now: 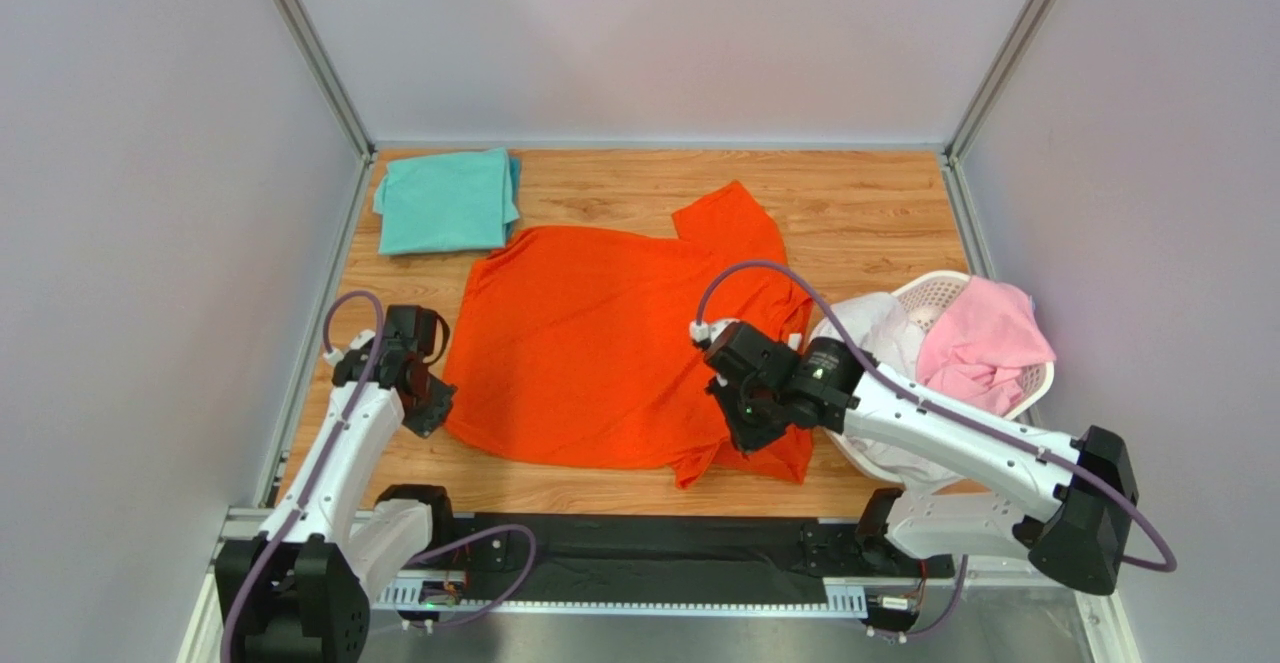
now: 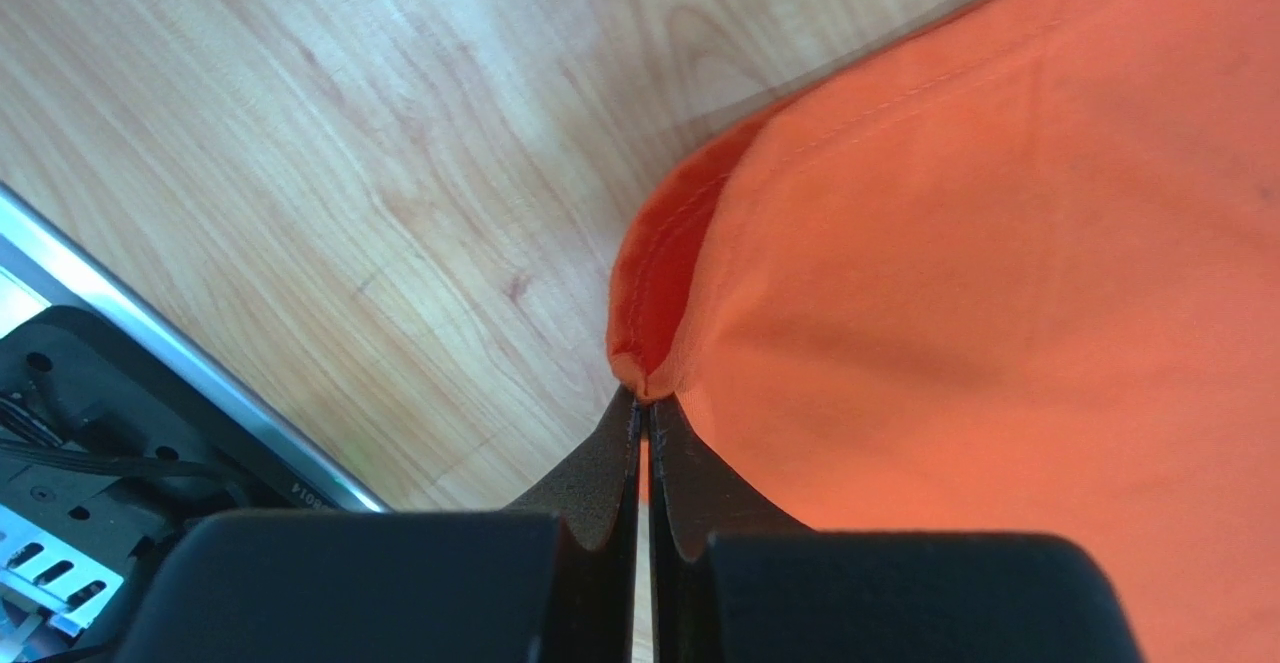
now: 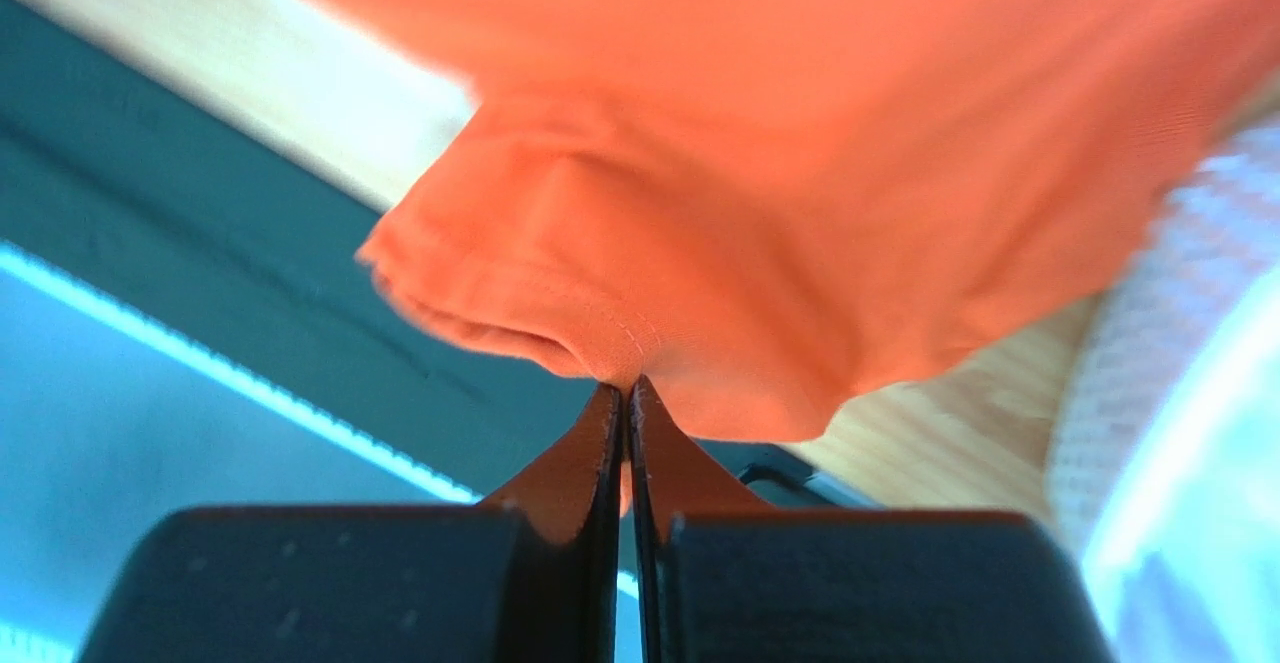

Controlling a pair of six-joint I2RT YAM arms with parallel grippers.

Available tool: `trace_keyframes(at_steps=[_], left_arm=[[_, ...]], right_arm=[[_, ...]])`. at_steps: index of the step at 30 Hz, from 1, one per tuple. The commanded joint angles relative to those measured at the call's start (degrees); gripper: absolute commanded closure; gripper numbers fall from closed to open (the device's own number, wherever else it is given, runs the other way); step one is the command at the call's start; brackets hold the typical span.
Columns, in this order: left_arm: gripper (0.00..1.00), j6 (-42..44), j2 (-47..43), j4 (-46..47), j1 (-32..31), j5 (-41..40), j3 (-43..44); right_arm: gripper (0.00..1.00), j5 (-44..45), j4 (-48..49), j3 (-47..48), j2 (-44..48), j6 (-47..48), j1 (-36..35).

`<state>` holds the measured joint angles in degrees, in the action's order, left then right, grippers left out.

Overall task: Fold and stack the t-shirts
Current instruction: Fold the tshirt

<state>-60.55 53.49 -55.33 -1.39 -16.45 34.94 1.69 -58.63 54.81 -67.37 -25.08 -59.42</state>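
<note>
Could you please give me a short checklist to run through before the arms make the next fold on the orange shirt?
1. Is the left gripper holding cloth? Ok: it is shut on the left edge of the orange t-shirt.
2. Is the right gripper holding cloth? Ok: it is shut on the shirt's near right corner.
3. Is the shirt lying flat? Not ok: it is bunched and lifted at the right gripper.
4. Is the folded teal t-shirt apart from the orange one? Cannot tell: their edges nearly meet.
5. Is the right arm free of the basket? Cannot tell: the forearm crosses its near side.
</note>
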Motion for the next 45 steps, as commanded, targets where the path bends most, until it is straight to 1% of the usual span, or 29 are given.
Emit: trace_keyframes(at_steps=[1,4,9,13,17,20,22,28,31,36,39,44,45], left_arm=[[1.00,1.05,2.31,1.28,0.33,1.42,3.90],[1.00,1.49,5.29,1.80,0.33,2.38,5.66],[1.00,1.05,8.99,1.98,0.33,1.95,9.00],[1.00,0.44,11.62,1.63,0.33,0.89,11.73],[1.00,-0.18,14.61,1.37,0.33,-0.25,14.71],[1.00,-0.26,16.90,1.89,0.33,-0.43,16.91],[1.00,-0.44,18.39,2.59,0.33,-0.60,17.97],[1.00,0.35,22.35,5.58,0.33,-1.31,20.96],[1.00,0.61,24.28,6.90,0.33,-0.87,21.93],[1.00,1.14,28.41,7.96,0.33,-2.45,24.82],[0.98,2.02,31.57,8.31,0.33,-2.54,27.02],[0.98,2.81,36.59,8.40,0.33,-2.18,29.92],[0.98,2.90,37.99,8.31,0.33,-2.19,30.27]], right_arm=[[1.00,4.90,-1.84,3.99,0.67,3.54,5.79],[1.00,6.21,-0.79,5.92,0.05,4.86,9.04],[1.00,9.29,0.80,10.14,-2.93,7.41,12.65],[1.00,10.60,2.20,12.42,-4.60,9.17,17.39],[1.00,11.40,4.31,14.36,-6.19,13.72,19.43],[1.00,12.89,6.68,15.06,-7.68,15.32,21.00],[1.00,12.37,8.52,15.24,-8.73,16.11,23.11],[1.00,11.58,13.71,15.50,-11.81,21.03,24.70],[1.00,11.49,14.51,17.00,-14.36,21.30,26.28],[1.00,12.45,15.30,18.41,-18.13,23.23,27.95],[1.00,11.93,18.10,18.58,-19.54,26.47,28.65],[1.00,12.89,21.27,20.69,-24.55,31.31,29.36],[1.00,13.07,22.50,21.04,-25.34,34.19,29.53]])
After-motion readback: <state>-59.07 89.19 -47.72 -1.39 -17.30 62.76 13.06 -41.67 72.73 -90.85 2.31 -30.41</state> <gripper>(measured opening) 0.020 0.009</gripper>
